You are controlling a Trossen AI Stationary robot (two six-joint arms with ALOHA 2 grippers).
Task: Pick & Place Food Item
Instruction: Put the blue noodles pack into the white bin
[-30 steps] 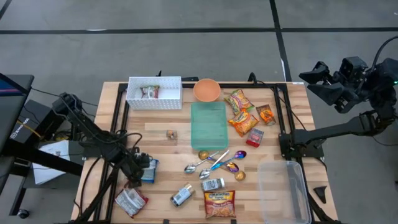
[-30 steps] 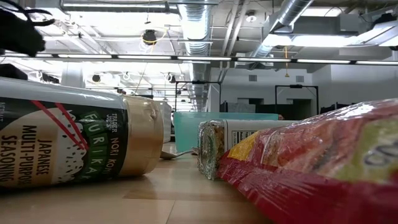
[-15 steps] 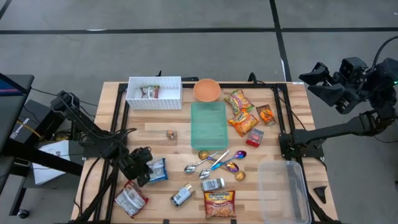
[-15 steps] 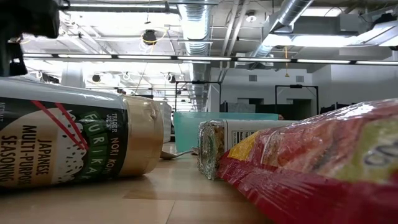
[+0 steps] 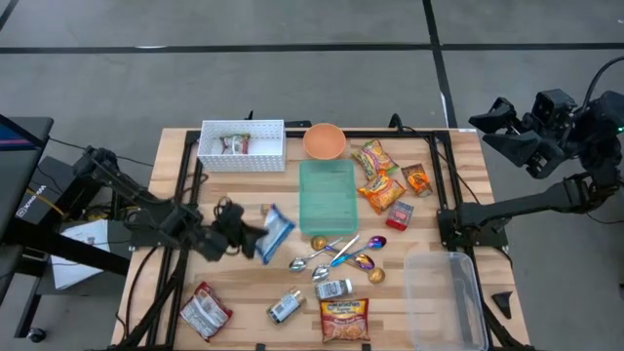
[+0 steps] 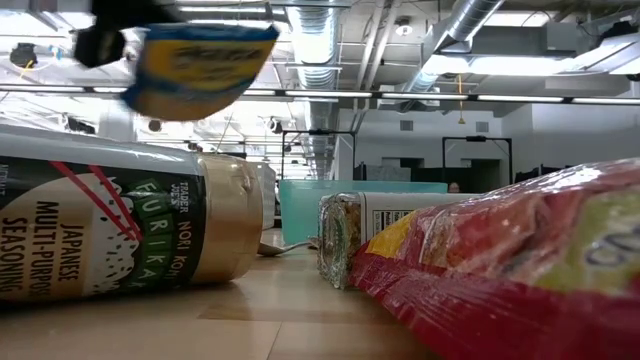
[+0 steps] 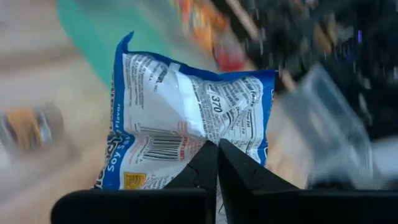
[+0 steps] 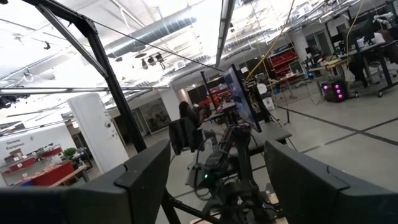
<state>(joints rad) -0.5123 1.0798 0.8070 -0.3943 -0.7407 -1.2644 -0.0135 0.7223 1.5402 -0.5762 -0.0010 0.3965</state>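
My left gripper (image 5: pixel 252 237) is shut on a blue and white snack bag (image 5: pixel 274 231), held above the table's left middle. The bag also shows in the left wrist view (image 7: pixel 186 118) and high in the low view (image 6: pixel 195 65). My right gripper (image 5: pixel 507 125) is open and empty, raised beyond the table's far right corner, pointing in toward the table. My left gripper pinches the bag's edge (image 7: pixel 208 138) between its two fingers (image 7: pixel 200 168), coming from the table's left. The bag is lifted clear of the table and stretches beyond the fingertips toward the green tray.
A white basket (image 5: pixel 242 145), an orange bowl (image 5: pixel 324 140), a green tray (image 5: pixel 327 193), snack packets (image 5: pixel 380 180), spoons (image 5: pixel 327 255), jars (image 5: pixel 286 305), a noodle packet (image 5: pixel 344 320) and a clear tub (image 5: pixel 444 297) lie about the table.
My left gripper has risen from the table's near left and swung toward the table's middle and far side, carrying the blue snack bag, which is now lifted clear of the table near the green tray.
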